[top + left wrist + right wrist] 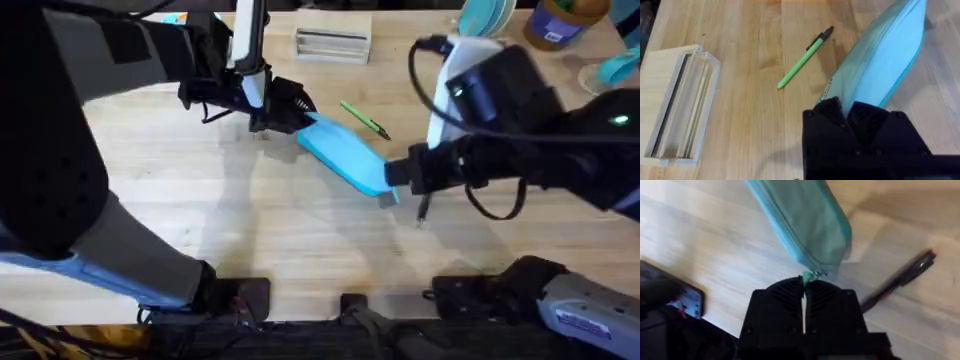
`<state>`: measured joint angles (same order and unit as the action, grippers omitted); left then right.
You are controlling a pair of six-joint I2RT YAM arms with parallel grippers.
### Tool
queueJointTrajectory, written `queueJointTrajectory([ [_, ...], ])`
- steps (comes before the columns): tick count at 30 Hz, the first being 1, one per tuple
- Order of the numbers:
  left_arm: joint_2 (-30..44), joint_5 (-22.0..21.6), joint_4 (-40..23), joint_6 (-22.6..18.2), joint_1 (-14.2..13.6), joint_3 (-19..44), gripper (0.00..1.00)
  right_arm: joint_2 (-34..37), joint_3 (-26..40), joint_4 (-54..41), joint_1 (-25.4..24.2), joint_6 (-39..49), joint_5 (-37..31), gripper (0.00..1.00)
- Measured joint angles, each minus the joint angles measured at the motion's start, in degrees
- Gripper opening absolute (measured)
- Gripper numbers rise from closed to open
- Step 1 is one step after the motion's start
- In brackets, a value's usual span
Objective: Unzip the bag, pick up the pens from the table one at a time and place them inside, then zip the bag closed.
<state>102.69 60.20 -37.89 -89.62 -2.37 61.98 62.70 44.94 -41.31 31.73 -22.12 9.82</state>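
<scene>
left claw (pixel 285 110) pinching the bag's far-left end | bag (pixel 345 155) lies slanted mid-desk (pixel 250 220), stretched between both claws | green pen (pixel 363 118) just behind bag | right claw (pixel 400 178) closed on zipper pull (pixel 807 276) | black pen (pixel 900 280) beside it

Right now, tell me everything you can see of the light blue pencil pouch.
The light blue pencil pouch is a long, slim fabric case with a zipper along one edge. It looks zipped shut and stretches diagonally between the two arms. The left gripper clamps its far end; the right gripper is shut on the zipper pull at the near end. The green pen lies apart beside it.
</scene>
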Motion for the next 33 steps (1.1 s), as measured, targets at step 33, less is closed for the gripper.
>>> queueJointTrajectory([
  [33,0.0,0.0,0.0,0.0,0.0,0.0,0.042,23.6,22.6,3.6,0.0,2.1,3.5,0.031],
])
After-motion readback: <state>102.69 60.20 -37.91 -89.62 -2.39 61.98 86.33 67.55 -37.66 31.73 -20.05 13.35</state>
